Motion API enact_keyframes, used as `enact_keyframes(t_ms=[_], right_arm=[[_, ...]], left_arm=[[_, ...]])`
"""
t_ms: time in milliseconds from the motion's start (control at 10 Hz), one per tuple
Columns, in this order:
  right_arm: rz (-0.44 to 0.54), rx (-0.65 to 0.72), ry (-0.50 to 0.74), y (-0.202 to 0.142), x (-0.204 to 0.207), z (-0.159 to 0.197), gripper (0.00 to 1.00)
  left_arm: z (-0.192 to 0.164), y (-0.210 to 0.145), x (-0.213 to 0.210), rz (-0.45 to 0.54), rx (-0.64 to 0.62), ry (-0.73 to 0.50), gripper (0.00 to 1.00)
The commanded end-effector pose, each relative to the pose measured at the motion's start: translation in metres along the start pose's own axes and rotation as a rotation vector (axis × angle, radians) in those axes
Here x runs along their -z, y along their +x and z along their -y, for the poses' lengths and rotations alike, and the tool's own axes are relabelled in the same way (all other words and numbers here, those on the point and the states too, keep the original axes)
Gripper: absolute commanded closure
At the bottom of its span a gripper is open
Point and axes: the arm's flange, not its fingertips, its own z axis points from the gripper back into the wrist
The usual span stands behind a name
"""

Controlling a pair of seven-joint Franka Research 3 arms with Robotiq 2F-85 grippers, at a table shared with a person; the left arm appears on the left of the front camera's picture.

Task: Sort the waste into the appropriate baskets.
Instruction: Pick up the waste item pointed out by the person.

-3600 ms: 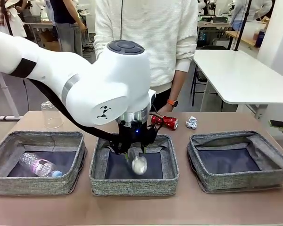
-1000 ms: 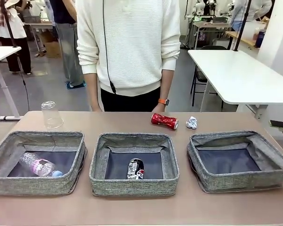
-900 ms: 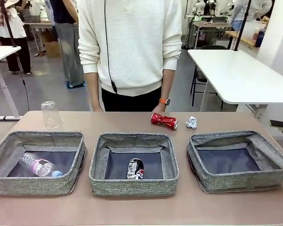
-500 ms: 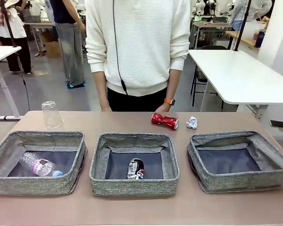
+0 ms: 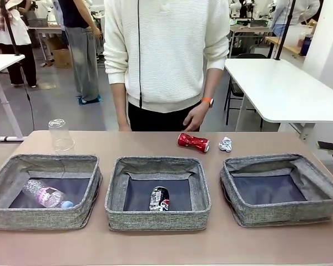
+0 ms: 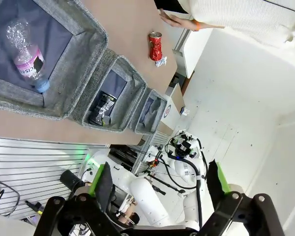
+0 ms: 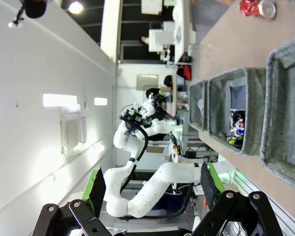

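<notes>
Three grey woven baskets stand in a row: left (image 5: 44, 217), middle (image 5: 155, 219), right (image 5: 283, 215). The clear bottle (image 5: 44, 195) lies in the left basket and the crushed dark can (image 5: 160, 198) in the middle one. Behind them on the table lie a crushed red can (image 5: 193, 142) and a paper ball (image 5: 226, 144); a clear cup (image 5: 60, 135) stands upside down at the back left. My left gripper (image 6: 159, 179) is open and empty, high above the bottle (image 6: 25, 54) and the dark can (image 6: 102, 108). My right gripper (image 7: 152, 186) is open and empty, far from the middle basket (image 7: 221, 105).
A person in a white sweater stands at the far side, one hand (image 5: 194, 119) hanging just above the red can. A white table (image 5: 283, 88) stands behind on the right. The strip of brown table in front of the baskets is bare.
My left arm, which hung over the middle basket, has left the front view; the dark can lies there now. The person has shifted right and lifted the hand slightly.
</notes>
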Motion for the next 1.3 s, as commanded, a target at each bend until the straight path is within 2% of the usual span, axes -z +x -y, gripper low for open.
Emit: enact_keyframes(t_ms=[0, 900, 1000, 1100, 1200], right_arm=[[0.003, 0.021, 0.006, 0.0, 0.001, -0.007, 0.0], [0.0, 0.0, 0.0, 0.0, 0.0, 0.0, 0.0], [-0.001, -0.008, -0.203, 0.034, 0.042, -0.003, 0.0], [-0.19, -0.145, -0.34, 0.07, 0.104, -0.006, 0.0], [-0.294, -0.253, -0.527, 0.098, 0.16, -0.004, 0.0]], left_arm=[[-0.001, 0.002, -0.003, 0.0, 0.017, -0.008, 0.0], [-0.001, 0.002, -0.003, 0.0, 0.017, -0.008, 0.0], [-0.001, 0.002, -0.003, 0.0, 0.017, -0.008, 0.0], [-0.001, 0.002, -0.003, 0.0, 0.017, -0.008, 0.0], [-0.001, 0.002, -0.003, 0.0, 0.017, -0.008, 0.0]])
